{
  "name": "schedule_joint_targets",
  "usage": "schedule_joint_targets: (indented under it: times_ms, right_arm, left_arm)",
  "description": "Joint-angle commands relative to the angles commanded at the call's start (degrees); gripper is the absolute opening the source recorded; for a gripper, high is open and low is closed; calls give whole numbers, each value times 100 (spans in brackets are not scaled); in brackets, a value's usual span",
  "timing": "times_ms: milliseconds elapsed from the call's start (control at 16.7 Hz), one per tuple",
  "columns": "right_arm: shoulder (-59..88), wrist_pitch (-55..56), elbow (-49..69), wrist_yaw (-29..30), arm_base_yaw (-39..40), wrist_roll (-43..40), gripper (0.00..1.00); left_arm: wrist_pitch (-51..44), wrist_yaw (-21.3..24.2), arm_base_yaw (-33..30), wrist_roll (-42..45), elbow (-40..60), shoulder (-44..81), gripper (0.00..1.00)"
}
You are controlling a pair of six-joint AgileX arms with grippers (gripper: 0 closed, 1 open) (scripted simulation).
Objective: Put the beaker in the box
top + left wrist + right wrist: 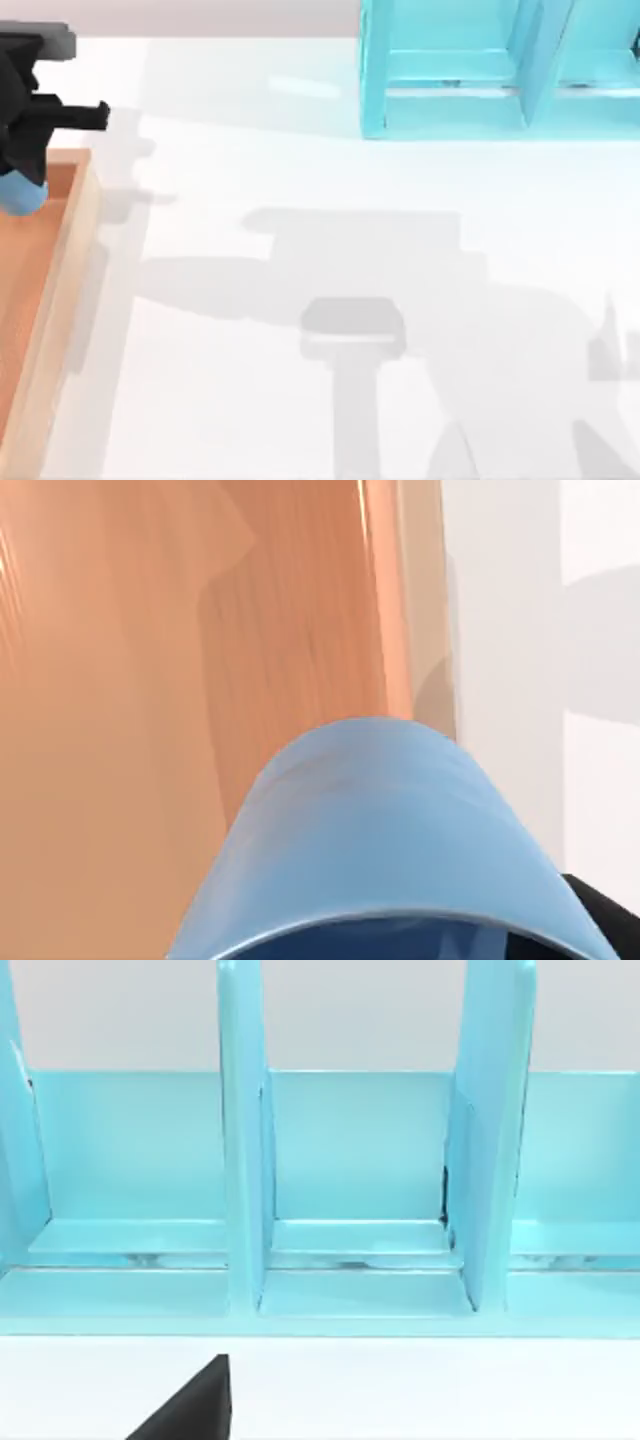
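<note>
My left claw (18,180) pinching blue cup (380,840), cup hanging over box (75,220) interior, just inside rim. Step: placing. Next: lower, release. Right claw: parked facing shelf (350,1160), grip state cannot tell.

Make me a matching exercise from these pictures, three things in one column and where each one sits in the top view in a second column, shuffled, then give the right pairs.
Things:
1. beaker
2. box
3. turquoise shelf unit

Places:
A. top right of the table
B. along the table's left edge
C. under the left gripper, over the box's top corner

Pairs: 1-C, 2-B, 3-A
</note>
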Motion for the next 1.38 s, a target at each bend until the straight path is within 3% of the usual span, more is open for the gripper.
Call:
schedule_joint_targets:
  times_ms: [180, 360, 780, 1140, 1380]
  right_arm:
    - [0, 0, 0, 0, 0, 0, 100]
    - [0, 0, 0, 0, 0, 0, 100]
    - [0, 0, 0, 0, 0, 0, 100]
    - [0, 0, 0, 0, 0, 0, 100]
    - [0, 0, 0, 0, 0, 0, 100]
  left_arm:
    - [-462, -192, 909, 474, -249, -476, 0]
    - [-742, -303, 1345, 692, -394, -691, 0]
    - [-656, -316, 1370, 728, -479, -678, 0]
    - [469, -312, 1493, 833, -1502, -622, 0]
    - [678, -309, 1545, 880, -1719, -581, 0]
